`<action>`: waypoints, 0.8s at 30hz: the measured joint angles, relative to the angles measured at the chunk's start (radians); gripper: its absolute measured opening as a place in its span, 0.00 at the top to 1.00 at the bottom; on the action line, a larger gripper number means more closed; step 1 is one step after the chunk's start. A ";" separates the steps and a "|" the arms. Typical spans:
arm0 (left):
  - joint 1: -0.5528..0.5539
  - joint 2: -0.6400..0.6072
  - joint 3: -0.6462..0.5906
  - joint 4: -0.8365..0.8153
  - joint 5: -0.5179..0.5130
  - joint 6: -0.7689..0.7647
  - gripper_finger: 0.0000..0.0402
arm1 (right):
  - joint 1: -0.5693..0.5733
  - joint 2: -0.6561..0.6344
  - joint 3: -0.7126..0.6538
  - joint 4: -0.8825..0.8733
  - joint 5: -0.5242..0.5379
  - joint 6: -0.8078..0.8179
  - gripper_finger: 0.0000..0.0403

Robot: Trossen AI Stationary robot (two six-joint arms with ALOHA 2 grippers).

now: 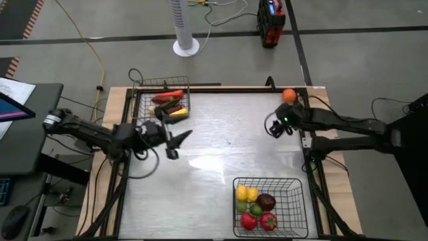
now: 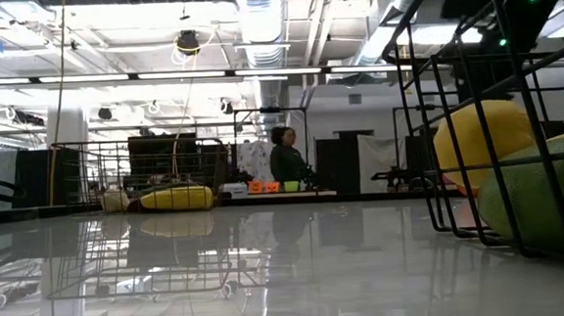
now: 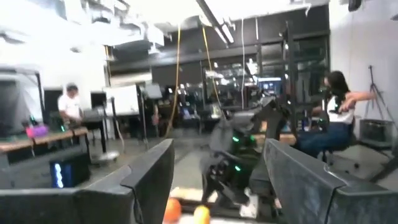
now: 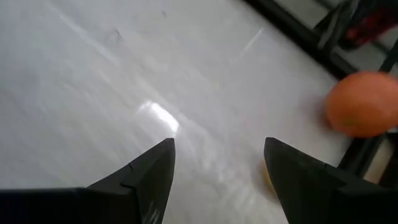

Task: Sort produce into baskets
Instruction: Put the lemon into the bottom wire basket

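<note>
Overhead arrangement of a glossy grey tabletop with two dark arms. The left gripper hangs just in front of the grey-silver wire basket at the far left corner; its jaws stand apart with nothing between them, as the left wrist view confirms. This basket holds the long pieces: a red one, a dark green one and a yellow one, lying side by side. The right gripper sits near the far right edge, its jaws likewise parted and empty above bare tabletop. An orange rests just beyond it at the table's far right corner, close to the frame rail; a small yellow piece shows beside one jaw, mostly hidden. The black wire basket stands at the near right edge and contains round produce: yellow, maroon, green and red pieces packed together. In the room beyond, a seated person and a standing person are visible
</note>
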 joint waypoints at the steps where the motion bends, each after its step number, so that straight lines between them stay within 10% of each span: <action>1: 0.000 -0.026 -0.007 -0.039 0.000 -0.020 0.41 | -0.032 0.016 0.000 0.008 -0.031 -0.017 0.31; 24: -0.062 -0.203 -0.013 -0.366 0.004 -0.122 0.41 | -0.296 0.335 0.091 -0.004 -0.037 0.020 0.31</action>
